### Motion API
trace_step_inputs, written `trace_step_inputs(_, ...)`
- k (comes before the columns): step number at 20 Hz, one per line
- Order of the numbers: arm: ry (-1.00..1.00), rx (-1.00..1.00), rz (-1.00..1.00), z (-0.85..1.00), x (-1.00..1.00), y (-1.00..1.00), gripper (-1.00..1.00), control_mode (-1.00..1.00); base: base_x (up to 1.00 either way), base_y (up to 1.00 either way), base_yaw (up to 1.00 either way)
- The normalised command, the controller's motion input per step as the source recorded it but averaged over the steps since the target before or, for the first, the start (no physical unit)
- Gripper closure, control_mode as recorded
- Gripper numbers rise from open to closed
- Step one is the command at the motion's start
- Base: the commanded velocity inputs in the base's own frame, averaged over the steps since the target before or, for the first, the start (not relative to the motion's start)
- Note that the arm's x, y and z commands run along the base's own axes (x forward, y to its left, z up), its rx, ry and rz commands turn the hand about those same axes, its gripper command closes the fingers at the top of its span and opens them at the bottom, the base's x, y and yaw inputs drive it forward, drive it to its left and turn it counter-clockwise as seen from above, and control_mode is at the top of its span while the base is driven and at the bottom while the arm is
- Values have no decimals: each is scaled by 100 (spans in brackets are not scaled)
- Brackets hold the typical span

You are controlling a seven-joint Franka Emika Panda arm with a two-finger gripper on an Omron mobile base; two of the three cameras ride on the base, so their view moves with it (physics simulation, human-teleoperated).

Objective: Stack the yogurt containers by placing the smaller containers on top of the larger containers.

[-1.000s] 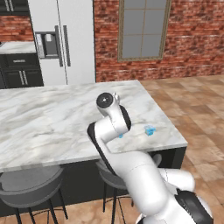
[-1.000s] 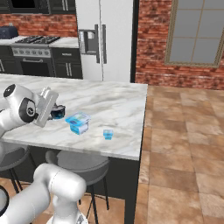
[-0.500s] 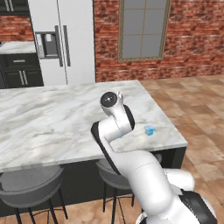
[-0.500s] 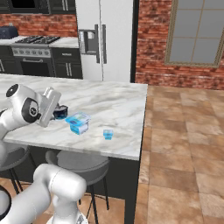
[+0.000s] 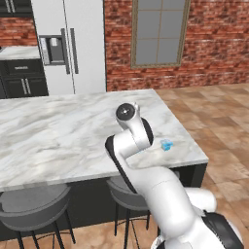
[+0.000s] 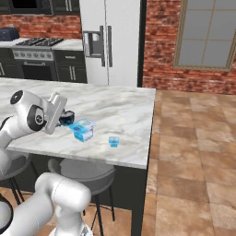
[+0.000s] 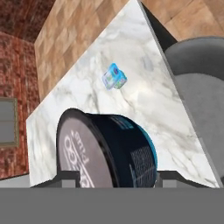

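Gripper still clamps dark cup | drifted nearer large tub

The long white-and-grey veined marble island counter looked polished and smooth. The larger light-blue squarish tub and the tiny light-blue tub read as translucent plastic. The dark round cup showed a matt grey printed lid and a glossy near-black plastic wall.
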Motion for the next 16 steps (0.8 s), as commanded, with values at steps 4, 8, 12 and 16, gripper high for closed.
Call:
trace_step_inputs(4,0,7,-9,-1,11,2,100,-100,0,0,0)
trace_step_inputs(8,0,5,-10,-1,14,5,100,-100,0,0,0)
trace_step_inputs(12,0,6,-10,-4,11,8,100,-100,0,0,0)
trace_step_inputs(16,0,6,-9,-5,8,7,100,-100,0,0,0)
